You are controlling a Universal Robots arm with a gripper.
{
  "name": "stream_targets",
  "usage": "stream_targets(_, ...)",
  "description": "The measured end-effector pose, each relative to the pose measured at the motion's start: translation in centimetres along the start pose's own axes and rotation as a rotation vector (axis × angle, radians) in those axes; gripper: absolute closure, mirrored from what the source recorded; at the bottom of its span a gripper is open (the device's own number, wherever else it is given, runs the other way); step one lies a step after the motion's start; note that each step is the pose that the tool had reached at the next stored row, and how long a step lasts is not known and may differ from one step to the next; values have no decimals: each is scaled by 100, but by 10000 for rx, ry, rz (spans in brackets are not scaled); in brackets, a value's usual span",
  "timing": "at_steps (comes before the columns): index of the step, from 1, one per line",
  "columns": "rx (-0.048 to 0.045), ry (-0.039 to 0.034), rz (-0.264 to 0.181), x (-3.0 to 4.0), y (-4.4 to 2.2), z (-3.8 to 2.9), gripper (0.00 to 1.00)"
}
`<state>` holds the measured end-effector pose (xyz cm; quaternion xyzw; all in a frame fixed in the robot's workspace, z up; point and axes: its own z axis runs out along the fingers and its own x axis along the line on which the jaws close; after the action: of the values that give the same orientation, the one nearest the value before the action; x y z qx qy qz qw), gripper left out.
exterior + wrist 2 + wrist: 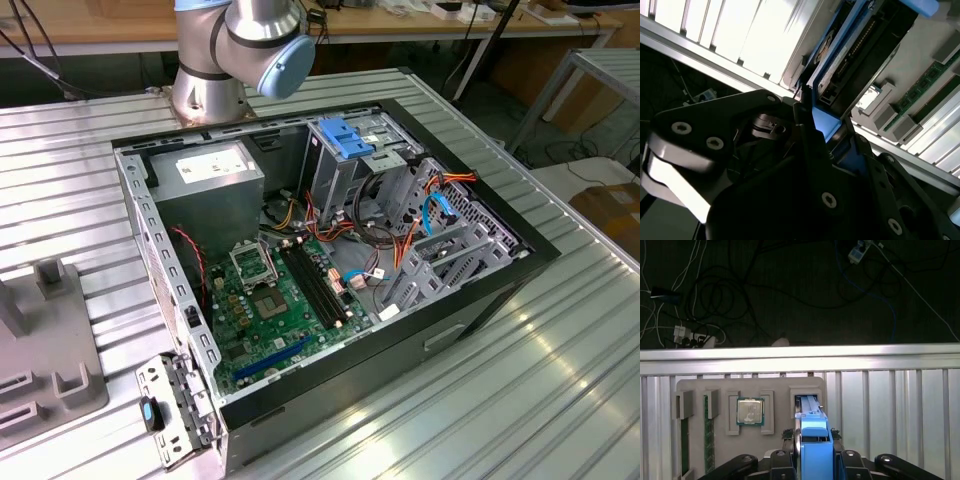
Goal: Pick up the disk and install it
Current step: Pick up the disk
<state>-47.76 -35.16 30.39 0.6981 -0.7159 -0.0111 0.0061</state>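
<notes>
The gripper [815, 436] has its jaws closed on the disk [809, 407], which stands in the grey holder [775, 387]; lifting and installing it remain.

My arm [205, 95] is a silver-grey tube with a pale blue round cap [285, 62] at the joint. In both wrist views my gripper [814, 439] is glossy black, built of rounded links pinned with small silver screws [681, 128].

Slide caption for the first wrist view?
End effector straddling the blue-railed disk, on edge in a grey fixture slot beside a processor chip.
</notes>
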Motion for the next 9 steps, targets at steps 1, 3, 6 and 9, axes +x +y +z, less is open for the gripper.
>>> stream_targets(1, 0, 0, 0, 0, 2, 0, 63)
stream_targets(3, 0, 0, 0, 0, 3, 1, 63)
stream_targets(6, 0, 1, 0, 0, 3, -15, 63)
stream_targets(9, 3, -1, 0, 0, 4, -31, 63)
